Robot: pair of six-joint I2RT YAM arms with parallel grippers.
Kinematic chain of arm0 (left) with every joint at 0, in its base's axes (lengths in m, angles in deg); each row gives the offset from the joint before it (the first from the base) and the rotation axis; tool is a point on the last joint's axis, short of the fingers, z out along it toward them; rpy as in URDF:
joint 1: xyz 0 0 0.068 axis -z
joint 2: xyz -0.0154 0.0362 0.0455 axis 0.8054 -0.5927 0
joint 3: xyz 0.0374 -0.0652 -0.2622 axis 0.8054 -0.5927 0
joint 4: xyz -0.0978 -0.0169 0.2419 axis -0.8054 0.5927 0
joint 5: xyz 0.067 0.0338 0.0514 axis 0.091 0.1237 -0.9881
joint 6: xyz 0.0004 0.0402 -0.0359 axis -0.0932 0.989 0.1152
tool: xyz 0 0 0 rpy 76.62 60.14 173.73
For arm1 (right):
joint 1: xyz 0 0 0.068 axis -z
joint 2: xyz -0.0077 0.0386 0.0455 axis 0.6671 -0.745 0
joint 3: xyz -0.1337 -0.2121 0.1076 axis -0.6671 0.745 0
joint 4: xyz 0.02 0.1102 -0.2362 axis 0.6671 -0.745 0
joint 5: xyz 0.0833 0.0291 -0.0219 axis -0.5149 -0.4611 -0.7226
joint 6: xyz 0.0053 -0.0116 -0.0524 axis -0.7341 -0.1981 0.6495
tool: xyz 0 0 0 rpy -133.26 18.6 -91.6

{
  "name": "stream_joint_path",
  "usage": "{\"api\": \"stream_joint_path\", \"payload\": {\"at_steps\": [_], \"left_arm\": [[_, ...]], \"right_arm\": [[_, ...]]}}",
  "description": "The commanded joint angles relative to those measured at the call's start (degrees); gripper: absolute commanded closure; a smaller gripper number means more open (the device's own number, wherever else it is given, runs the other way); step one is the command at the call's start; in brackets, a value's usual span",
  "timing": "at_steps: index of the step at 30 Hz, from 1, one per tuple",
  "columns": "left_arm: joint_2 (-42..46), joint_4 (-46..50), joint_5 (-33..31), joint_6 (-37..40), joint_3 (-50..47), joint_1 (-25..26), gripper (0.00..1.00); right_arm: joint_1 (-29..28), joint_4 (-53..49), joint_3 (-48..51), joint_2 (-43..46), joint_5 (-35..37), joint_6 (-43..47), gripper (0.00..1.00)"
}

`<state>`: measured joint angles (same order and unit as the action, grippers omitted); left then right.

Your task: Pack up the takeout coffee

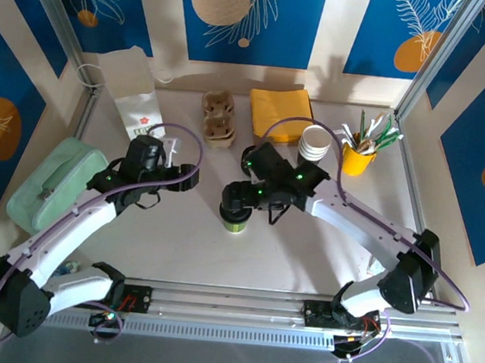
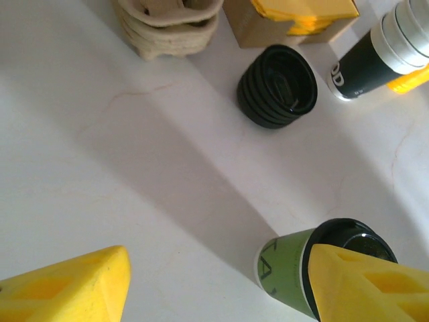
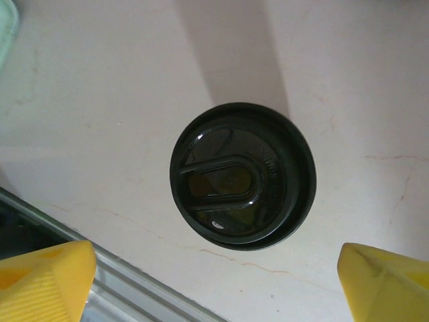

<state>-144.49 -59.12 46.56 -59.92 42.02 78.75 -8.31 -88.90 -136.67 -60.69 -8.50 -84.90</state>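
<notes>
Black-lidded, the coffee cup (image 3: 241,176) stands upright directly below the right claw (image 3: 214,268), fingers spread wide either side, likely centred for a grasp; the left claw (image 2: 218,258), likewise spread, hovers alongside it.

top external looks down from above and behind the arm bases, far enough to take in the whole table (image 1: 175,244). left wrist sits low, facing obliquely ahead past the left gripper (image 2: 218,275). right wrist faces straight down, close, past the right gripper (image 3: 216,275). all three share the lidded green cup (image 1: 235,222) beneath it.
</notes>
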Motion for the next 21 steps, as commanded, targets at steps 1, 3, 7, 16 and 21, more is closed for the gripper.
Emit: {"api": "stream_joint_path", "payload": {"at_steps": [1,3,7,16,21], "left_arm": [[3.2,-1.9,-2.6,0.1,-1.8,-1.0,0.27],[4.4,-2.6,-2.6,-0.1,-2.5,-1.2,0.26],[5.8,-2.6,-2.9,0.1,-3.1,-1.5,0.25],[7.0,-2.4,-2.6,0.3,-3.8,-2.0,0.24],[6.9,-2.7,-2.3,0.4,-3.8,-2.2,0.23]], "right_arm": [[-2.4,-6.6,-3.7,-3.0,7.5,1.0,0.06],[-3.7,-7.7,-5.6,-5.2,8.5,1.5,0.06],[-4.8,-9.6,-8.5,-8.7,9.7,1.7,0.05],[-5.6,-11.2,-12.1,-13.7,9.7,2.4,0.07],[-5.7,-11.5,-13.9,-16.1,9.1,2.4,0.09]]}}
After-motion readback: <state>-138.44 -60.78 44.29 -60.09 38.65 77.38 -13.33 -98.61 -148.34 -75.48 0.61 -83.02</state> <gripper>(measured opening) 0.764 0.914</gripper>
